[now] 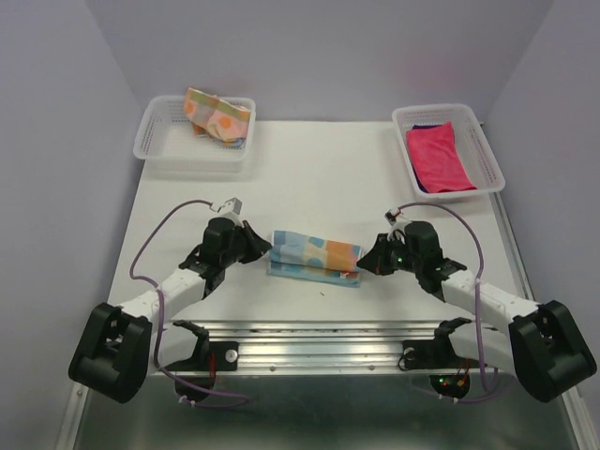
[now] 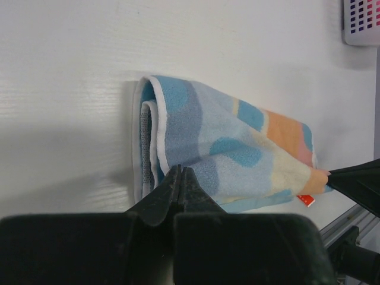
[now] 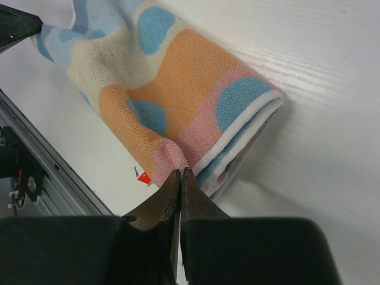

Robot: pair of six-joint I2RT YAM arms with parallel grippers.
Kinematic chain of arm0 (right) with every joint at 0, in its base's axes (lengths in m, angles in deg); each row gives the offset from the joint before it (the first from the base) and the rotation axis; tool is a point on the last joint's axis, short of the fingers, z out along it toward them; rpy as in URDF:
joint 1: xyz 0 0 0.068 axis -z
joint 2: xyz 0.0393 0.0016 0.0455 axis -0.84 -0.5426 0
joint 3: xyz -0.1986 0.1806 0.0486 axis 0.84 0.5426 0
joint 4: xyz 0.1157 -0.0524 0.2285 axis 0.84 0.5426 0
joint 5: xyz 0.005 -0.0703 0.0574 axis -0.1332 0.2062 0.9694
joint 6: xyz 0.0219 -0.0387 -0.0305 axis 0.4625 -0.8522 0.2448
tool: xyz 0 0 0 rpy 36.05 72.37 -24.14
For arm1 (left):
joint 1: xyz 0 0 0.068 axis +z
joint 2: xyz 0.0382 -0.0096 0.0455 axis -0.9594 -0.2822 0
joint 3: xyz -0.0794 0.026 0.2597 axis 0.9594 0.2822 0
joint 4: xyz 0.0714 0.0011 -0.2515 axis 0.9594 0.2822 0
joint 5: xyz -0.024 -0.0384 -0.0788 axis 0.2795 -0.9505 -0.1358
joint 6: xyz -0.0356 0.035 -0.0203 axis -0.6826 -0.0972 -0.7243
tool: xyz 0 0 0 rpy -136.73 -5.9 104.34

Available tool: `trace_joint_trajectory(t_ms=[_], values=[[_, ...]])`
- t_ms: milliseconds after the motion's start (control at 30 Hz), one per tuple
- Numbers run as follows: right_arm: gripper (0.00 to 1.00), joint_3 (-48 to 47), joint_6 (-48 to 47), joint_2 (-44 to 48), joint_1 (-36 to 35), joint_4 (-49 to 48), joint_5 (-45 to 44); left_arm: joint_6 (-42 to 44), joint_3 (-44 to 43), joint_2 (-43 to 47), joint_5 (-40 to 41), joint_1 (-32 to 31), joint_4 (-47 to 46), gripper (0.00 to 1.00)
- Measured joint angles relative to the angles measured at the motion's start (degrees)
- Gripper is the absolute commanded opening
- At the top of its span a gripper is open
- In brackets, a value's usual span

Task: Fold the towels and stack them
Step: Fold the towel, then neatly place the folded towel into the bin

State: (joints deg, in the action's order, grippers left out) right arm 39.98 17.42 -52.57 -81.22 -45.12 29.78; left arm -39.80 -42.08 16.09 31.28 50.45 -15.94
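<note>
At the far-left corner of the tabletop [image 1: 319, 178] stands a white mesh basket [image 1: 159, 145]. The orange-yellow-pink patterned towel [image 1: 217, 115] lies crumpled in it and drapes over its far rim.

Toward the near edge, about midway across, the light-blue patterned towel [image 1: 314, 255] lies folded into a long band running left to right. The left tool [image 1: 265, 248] sits at the band's left end. Its fingers are pressed together and pinch the near edge of the top layer. The right tool [image 1: 366, 265] is at the opposite end, also clamped tight. It nips the near-right corner, where the fabric puckers between its tips. A small red tag [image 3: 143, 177] pokes out just beside that corner.

At the far-right corner a second white mesh basket [image 1: 483, 159] holds the bright pink towel [image 1: 439, 157]. This one is folded flat, and a sliver of the dark purple towel [image 1: 419, 187] shows beneath it.
</note>
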Motion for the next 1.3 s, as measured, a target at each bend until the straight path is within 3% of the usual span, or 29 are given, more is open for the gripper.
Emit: trace_joint_trajectory(t_ms=[133,233,267,300,433,500,533,600,767,933,1300], values=[[0.1,1.44,0.37,0.46,0.0,0.13,-0.02,-0.24,1.11,-1.25,-0.59,-0.04,-0.07,0.0],[0.21,2.16,0.96,0.26,0.0,-0.57,0.68,-0.5,2.01,-2.4,-0.57,-0.04,0.02,0.01],[0.26,2.64,1.29,-0.11,0.0,-1.22,1.09,-0.57,2.34,-2.49,-0.57,-0.04,0.28,0.1],[0.29,3.26,1.44,-0.46,0.0,-1.6,1.57,-0.57,2.6,-2.49,-0.57,-0.04,0.31,0.25],[0.47,5.97,2.05,-0.72,-0.35,-2.69,4.7,-0.96,2.99,-1.95,-0.7,-0.04,1.01,0.6],[0.56,7.08,2.45,-0.28,-0.81,-2.64,6.4,-0.81,3.06,-0.28,-0.68,-0.04,2.1,0.7],[0.62,7.41,2.58,0.09,-0.83,-2.6,6.95,-1.03,3.06,0.92,-0.66,-0.04,2.69,0.87],[1.0,7.63,2.43,2.36,-1.05,-1.2,7.78,-1.14,3.06,3.45,-0.55,-0.04,3.96,0.98],[1.0,7.26,2.16,11.21,-1.14,3.45,6.4,-0.94,2.67,9.29,0.26,-0.04,6.71,0.99],[1.0,3.8,5.38,15.5,-1.14,9.2,-0.61,-0.76,1.03,9.2,2.05,-0.04,8.98,0.99],[1.0,-2.89,14.08,1.03,-4.94,12.5,-20.39,0.02,-0.33,7.21,4.72,-0.04,10.71,0.99]])
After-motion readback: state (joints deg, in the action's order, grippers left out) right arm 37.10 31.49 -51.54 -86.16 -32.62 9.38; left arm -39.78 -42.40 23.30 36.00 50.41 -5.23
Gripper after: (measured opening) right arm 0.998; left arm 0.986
